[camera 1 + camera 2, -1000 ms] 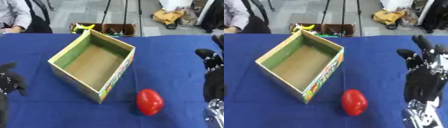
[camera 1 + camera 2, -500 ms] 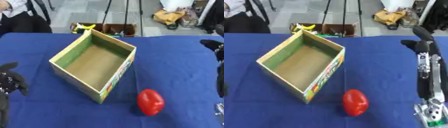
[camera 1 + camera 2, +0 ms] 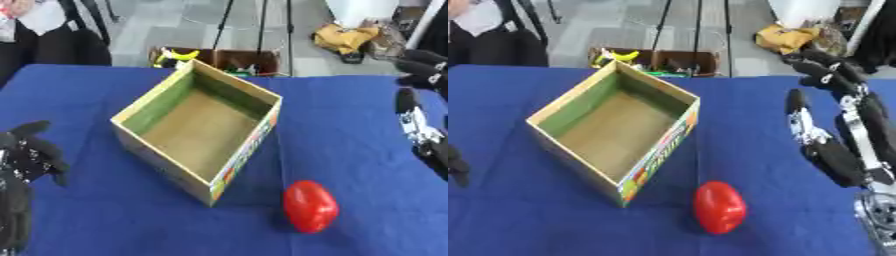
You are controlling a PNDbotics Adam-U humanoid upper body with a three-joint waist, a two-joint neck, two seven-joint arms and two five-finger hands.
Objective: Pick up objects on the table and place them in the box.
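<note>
An open cardboard box (image 3: pixel 206 123) with green inner walls stands on the blue table, turned at an angle, with nothing in it. A red, egg-shaped object (image 3: pixel 718 206) lies on the cloth just right of the box's near corner. My right hand (image 3: pixel 833 125) hovers at the right side, open with fingers stretched toward the far edge, well right of and above the red object. My left hand (image 3: pixel 24 160) hovers open at the lower left, left of the box.
The blue tablecloth (image 3: pixel 350 125) covers the whole table. Beyond the far edge, on the floor, stand a small brown crate with a yellow item (image 3: pixel 184 56), tripod legs and a yellow bag (image 3: pixel 346 37).
My right hand has turned and its fingers have straightened out, reaching toward the far edge. The box, the red object and my left hand have stayed put.
</note>
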